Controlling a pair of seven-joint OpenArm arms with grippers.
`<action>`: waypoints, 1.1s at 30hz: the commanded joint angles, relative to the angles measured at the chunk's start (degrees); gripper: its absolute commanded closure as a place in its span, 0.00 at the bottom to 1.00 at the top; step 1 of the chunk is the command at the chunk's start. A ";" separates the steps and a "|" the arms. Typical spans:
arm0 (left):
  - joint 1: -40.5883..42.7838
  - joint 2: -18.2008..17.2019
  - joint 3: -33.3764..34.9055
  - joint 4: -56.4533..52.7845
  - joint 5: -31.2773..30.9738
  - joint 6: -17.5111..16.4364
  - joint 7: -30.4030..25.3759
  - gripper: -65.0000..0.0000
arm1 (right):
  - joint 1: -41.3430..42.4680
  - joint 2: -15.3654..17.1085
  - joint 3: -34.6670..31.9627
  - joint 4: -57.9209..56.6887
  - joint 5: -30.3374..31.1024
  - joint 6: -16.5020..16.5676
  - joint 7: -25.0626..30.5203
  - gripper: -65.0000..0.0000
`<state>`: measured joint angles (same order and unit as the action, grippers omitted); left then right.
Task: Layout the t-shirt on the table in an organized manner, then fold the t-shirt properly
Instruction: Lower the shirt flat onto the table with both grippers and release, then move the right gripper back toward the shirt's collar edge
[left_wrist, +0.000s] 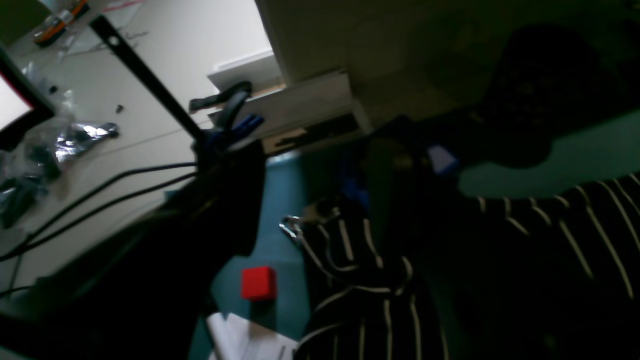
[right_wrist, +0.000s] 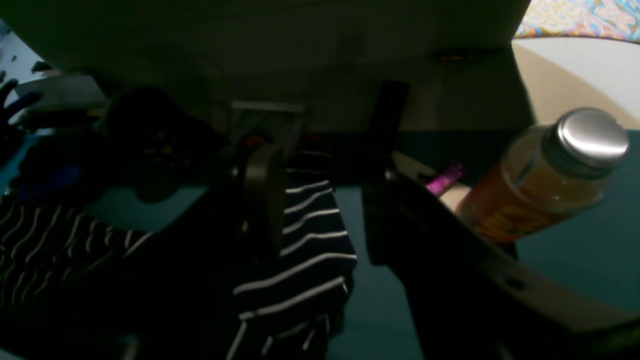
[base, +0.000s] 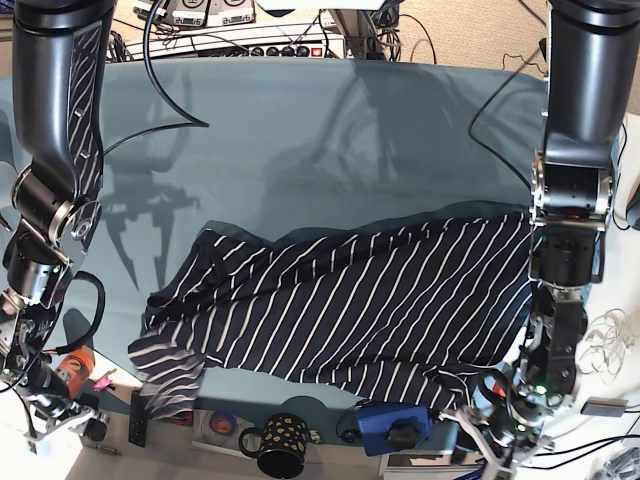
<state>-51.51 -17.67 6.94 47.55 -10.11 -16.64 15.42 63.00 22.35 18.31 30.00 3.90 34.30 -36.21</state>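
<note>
A: Table first. Teal cloth, bare across the far half. The t-shirt lies spread over the near half, stripes running diagonally, its hem close to the near edge.

B: Flat?

A: Mostly. The sleeve at the near corner on the right arm's side is bunched and doubled over. The hem at the opposite near corner is rumpled too.

B: Grippers?

A: Right gripper: fingers stand apart, the sleeve cloth lying between and below them, nothing pinched. Left gripper: dark in its wrist view, and in the overhead view it sits small at the near edge beside the hem. Its fingers stand part open.

B: Clutter?

A: Spotted mug and a blue gadget on the near edge, just below the hem. Orange bottle close by the right gripper.

B: Risks?

A: My guess: a fold begun with that sleeve still bunched would lock the crease in. Cloth dragged towards the near edge could catch the mug. A wide swing by the right arm could tip the bottle.
</note>
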 joint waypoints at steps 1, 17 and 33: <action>-3.13 -0.31 -0.37 1.09 -0.63 0.35 0.13 0.49 | 2.51 0.55 0.13 1.14 1.90 0.20 0.74 0.62; 2.80 -1.01 -21.90 35.58 -22.58 -5.95 41.90 0.74 | -2.51 2.45 0.20 29.31 39.50 5.70 -37.66 0.62; 32.65 -6.62 -41.70 52.87 -31.69 -8.96 46.60 0.77 | -32.81 4.00 16.50 48.41 47.98 4.66 -42.93 0.62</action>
<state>-17.17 -23.22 -34.72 99.42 -40.51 -25.41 63.48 28.58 25.10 34.59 77.56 50.89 38.85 -80.40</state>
